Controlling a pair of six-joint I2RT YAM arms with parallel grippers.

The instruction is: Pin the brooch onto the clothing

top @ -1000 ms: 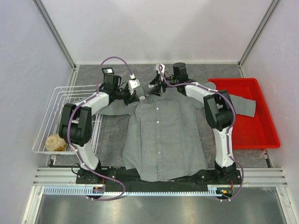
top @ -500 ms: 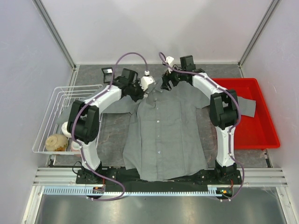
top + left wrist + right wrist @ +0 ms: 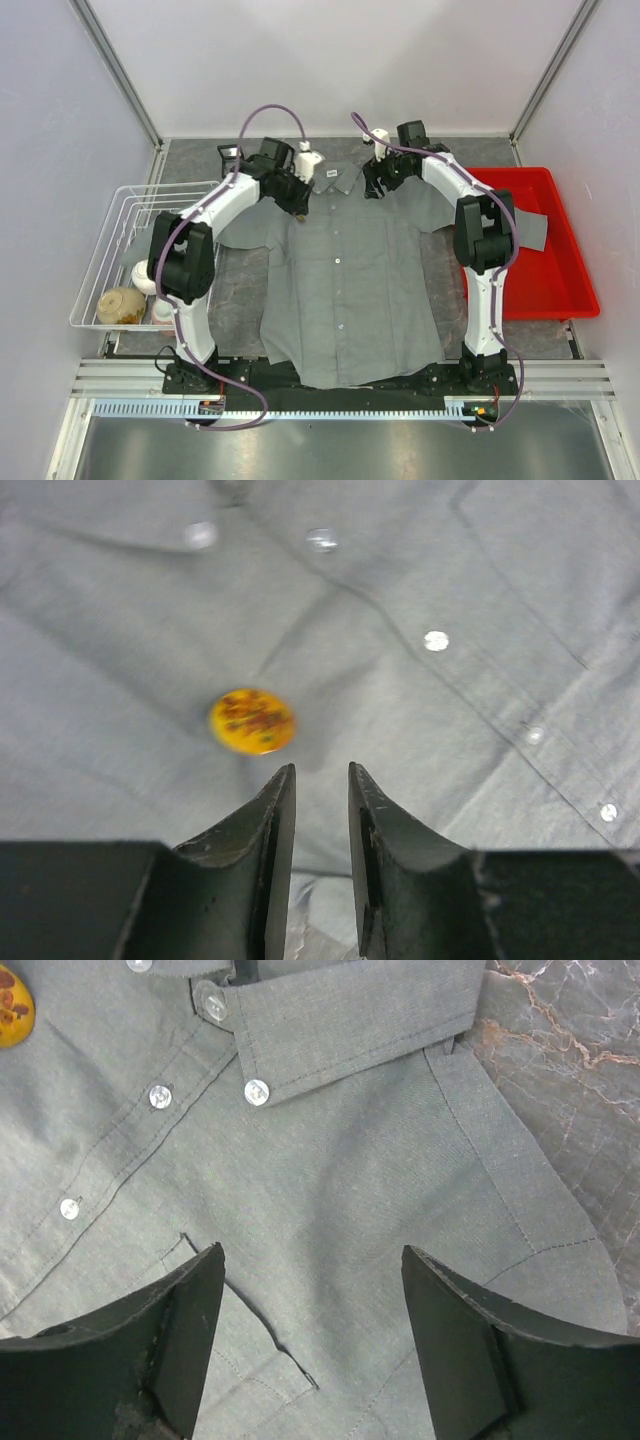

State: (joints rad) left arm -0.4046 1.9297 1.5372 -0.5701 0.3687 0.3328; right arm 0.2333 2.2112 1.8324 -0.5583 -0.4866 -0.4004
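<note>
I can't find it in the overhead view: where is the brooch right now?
The brooch sits on the grey shirt, just beyond the tips of the left gripper in the left wrist view, near the button row.

The grey marbled table point(image 3: 236, 290) carries the shirt point(image 3: 345, 290), a red tray point(image 3: 545, 282) and a wire basket point(image 3: 118, 240).

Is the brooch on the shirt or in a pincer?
On the shirt: the brooch lies on its fabric, clear of the left pincer. Whether pinned, cannot tell.
</note>
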